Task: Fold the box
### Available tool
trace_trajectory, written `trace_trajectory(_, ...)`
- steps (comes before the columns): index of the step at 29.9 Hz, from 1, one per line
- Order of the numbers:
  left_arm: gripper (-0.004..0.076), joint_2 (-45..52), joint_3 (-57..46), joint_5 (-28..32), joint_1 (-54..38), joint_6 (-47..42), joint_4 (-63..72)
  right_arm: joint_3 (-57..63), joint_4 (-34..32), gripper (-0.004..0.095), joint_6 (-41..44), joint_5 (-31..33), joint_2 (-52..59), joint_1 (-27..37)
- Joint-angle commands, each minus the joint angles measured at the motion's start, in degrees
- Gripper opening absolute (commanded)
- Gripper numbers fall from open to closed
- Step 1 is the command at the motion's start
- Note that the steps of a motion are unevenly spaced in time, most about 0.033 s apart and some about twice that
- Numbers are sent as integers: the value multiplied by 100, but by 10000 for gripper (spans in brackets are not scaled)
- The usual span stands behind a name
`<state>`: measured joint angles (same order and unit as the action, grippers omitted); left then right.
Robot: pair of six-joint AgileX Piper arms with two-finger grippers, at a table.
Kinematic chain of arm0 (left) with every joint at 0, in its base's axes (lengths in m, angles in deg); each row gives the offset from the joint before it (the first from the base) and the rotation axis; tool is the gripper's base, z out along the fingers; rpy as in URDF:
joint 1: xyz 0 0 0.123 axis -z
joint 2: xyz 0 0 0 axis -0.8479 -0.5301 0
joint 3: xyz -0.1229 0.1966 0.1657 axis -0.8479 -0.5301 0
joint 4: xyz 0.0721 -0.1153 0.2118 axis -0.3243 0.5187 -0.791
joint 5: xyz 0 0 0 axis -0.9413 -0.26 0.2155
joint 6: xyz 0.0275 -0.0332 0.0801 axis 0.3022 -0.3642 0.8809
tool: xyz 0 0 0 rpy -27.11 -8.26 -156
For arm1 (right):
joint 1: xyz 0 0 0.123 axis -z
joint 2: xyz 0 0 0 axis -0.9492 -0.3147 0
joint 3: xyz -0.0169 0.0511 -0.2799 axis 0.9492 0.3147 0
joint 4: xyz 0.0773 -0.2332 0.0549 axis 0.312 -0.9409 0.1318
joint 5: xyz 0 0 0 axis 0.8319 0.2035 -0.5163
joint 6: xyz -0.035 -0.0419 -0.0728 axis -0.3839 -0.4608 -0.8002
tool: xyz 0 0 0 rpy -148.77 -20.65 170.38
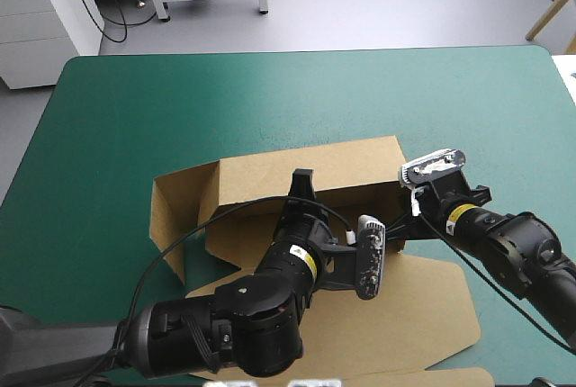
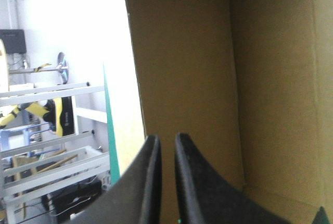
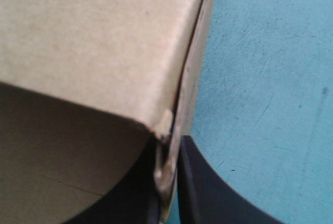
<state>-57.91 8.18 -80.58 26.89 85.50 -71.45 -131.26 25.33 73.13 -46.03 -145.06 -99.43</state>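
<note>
One pinch | box [image 1: 315, 164] sits mid table [image 1: 135, 108], long side running left to right | right gripper [image 3: 169, 141] nips its right end wall | left gripper [image 1: 303, 180] is above the box, nearly closed on nothing.

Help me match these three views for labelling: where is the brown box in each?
High view: box mid-table, walls up, lid flat.
Left wrist view: box walls fill the space ahead of the left gripper.
Right wrist view: box corner clamped in the right gripper.
Shared landmark: the teal-green cover.
</note>
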Motion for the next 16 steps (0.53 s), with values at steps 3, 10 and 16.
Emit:
trace_trajectory(3,15,198,1035,-318,5,534,597,-176,-848,-18,617,-499,77,-7)
trace_trajectory(10,15,198,2230,-384,-1102,1444,2353,-301,-1036,-19,818,-455,77,-7)
trace_trajectory(16,15,248,2812,-384,-2867,1457,3224,-468,-1047,-19,818,-415,77,-7)
